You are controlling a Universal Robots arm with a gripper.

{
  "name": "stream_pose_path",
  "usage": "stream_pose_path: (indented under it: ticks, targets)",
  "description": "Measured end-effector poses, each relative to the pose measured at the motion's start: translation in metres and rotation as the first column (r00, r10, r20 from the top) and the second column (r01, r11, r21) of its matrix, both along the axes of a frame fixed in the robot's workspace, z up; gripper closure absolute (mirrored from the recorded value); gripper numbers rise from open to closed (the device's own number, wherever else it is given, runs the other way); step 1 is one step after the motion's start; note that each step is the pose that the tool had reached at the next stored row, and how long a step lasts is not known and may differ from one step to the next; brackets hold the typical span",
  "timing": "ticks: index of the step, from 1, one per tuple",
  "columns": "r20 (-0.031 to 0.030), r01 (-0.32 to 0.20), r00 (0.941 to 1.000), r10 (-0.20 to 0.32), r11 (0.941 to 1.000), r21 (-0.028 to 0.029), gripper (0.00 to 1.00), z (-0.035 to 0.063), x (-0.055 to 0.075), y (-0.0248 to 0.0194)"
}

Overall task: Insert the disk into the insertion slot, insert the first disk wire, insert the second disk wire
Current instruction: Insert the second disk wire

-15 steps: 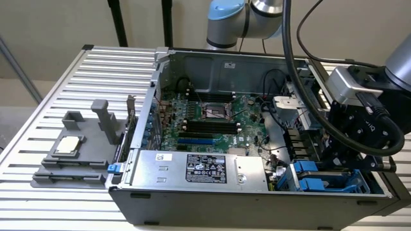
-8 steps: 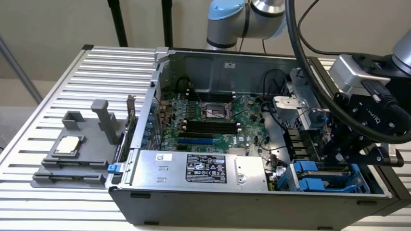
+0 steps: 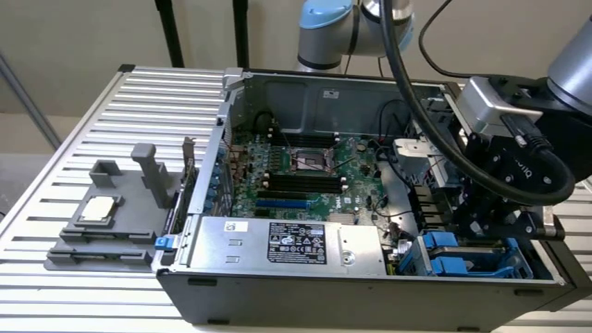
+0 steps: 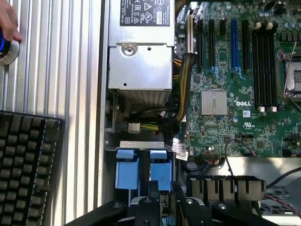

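At the corner of the computer case (image 3: pixel 277 295) nearest the exterior view's right, the gripper (image 3: pixel 490 222) hung directly over the insertion slot (image 3: pixel 472 260). Blue carrier parts (image 4: pixel 141 169) sat in that bay beside the power-supply box (image 4: pixel 140 66); whether the disk itself lay seated among them could not be determined. The end effector was partly open, though its tips were masked by its own body in the exterior view. Judged risk: loose wires (image 4: pixel 181 101) lay close beside the bay, and a small sideways offset could snag them or jam the carrier against the bay wall.
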State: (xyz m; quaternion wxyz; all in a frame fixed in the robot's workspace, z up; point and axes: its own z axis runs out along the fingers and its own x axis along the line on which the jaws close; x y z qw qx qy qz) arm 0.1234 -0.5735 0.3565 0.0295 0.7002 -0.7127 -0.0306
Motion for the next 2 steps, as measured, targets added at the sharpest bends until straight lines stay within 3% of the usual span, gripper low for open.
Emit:
stream_pose_path:
  ticks: [2]
  targets:
    - [0.0,0.0,1.0,0.0,1.0,0.0,0.75,0.0,0.0,0.0]
